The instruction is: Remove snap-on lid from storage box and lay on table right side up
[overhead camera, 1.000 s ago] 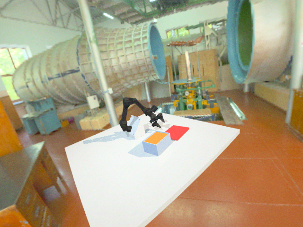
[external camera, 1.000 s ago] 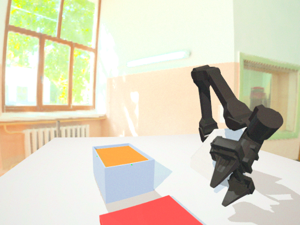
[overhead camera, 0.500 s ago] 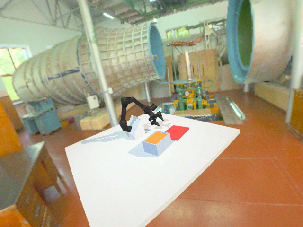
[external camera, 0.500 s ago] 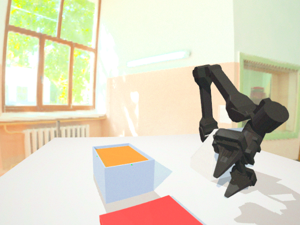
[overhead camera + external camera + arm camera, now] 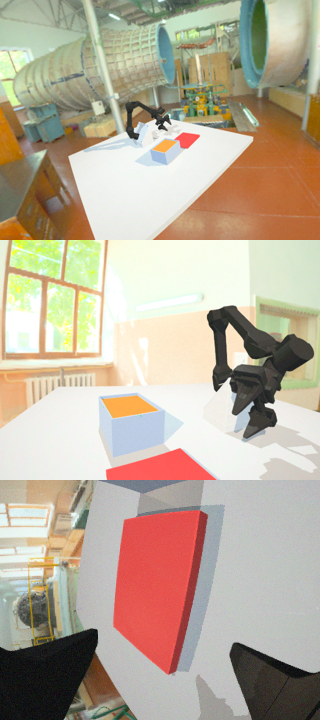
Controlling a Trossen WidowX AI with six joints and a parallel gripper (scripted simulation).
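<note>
The storage box [image 5: 173, 156] [image 5: 138, 435] is light blue, stands upright and has no lid on it; an orange surface [image 5: 164, 145] [image 5: 130, 406] shows inside its rim. The red lid [image 5: 188, 140] [image 5: 162, 467] [image 5: 157, 580] lies flat on the table beside the box, smooth face up. Its underside is hidden. My gripper [image 5: 167, 126] [image 5: 239, 426] [image 5: 167, 644] is wide open and empty. It is above the table, off to the arm-base side of the lid, touching neither lid nor box.
A pale, slanted block [image 5: 145, 136] [image 5: 218, 411] stands by the arm's base, behind the gripper in the exterior view. The white table [image 5: 144, 193] [image 5: 64, 446] carries the box, the lid and the block. The table's far edge runs beyond the lid in the wrist view.
</note>
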